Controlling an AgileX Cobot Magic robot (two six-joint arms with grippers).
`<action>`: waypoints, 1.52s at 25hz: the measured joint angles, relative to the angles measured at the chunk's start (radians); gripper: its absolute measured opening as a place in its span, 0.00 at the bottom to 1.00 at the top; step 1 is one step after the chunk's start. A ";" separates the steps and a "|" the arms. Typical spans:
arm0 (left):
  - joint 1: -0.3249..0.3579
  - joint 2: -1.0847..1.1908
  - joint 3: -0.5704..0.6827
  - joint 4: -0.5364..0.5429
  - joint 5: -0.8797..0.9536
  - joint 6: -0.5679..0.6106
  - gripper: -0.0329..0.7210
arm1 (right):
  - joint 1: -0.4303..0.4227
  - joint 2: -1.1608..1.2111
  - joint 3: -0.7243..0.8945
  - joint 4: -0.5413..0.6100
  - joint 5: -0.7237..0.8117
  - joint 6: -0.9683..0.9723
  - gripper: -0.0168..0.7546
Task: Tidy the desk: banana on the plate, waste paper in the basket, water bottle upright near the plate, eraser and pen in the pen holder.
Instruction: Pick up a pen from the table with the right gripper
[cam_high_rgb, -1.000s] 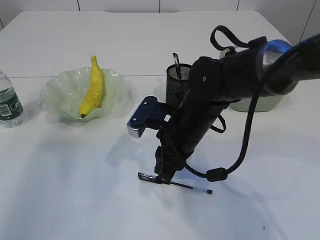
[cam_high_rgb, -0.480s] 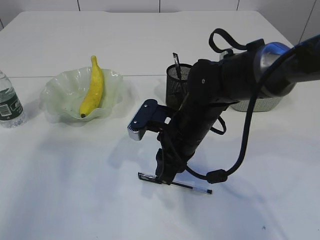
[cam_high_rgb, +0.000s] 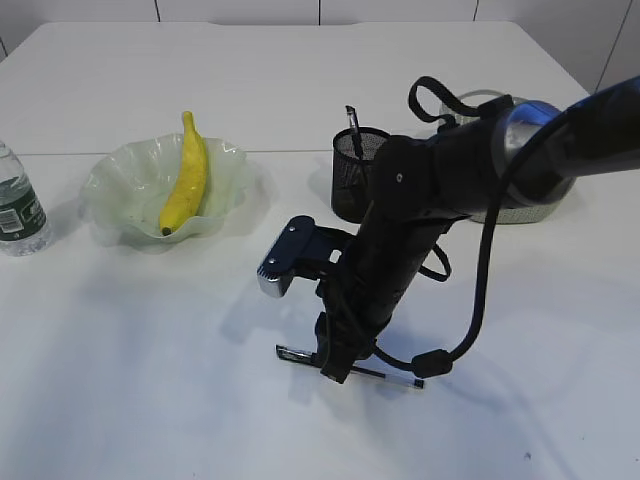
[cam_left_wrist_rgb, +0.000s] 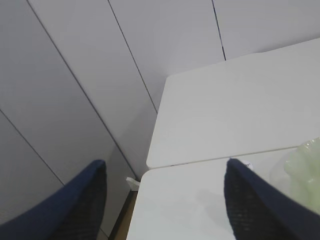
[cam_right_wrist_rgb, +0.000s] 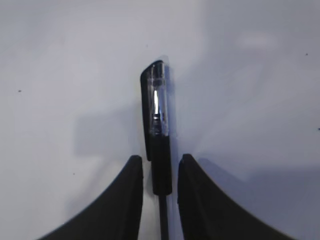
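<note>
black pen (cam_high_rgb: 350, 366) lay flat on the near table (cam_high_rgb: 150, 400), cap end poking out between the narrow jaws of the right gripper (cam_right_wrist_rgb: 157, 175), which straddled it low; whether the fingers (cam_right_wrist_rgb: 125, 200) already pinched it could not be told. left gripper (cam_left_wrist_rgb: 165, 200) hung wide, holding nothing, off at the far left edge. step in hand looked like the pen pickup. next it likely needed a firm close, a lift, then a carry to the holder (cam_high_rgb: 355, 175) further back.
</note>
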 joint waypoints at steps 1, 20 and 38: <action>0.000 0.000 0.000 0.000 0.000 0.000 0.73 | 0.000 0.003 0.000 -0.001 0.000 0.000 0.26; 0.000 0.000 0.000 0.008 0.000 0.000 0.73 | 0.000 0.022 -0.018 -0.037 0.020 0.000 0.26; -0.004 0.000 0.000 0.008 0.000 0.000 0.73 | 0.000 0.022 -0.018 -0.064 0.026 0.001 0.26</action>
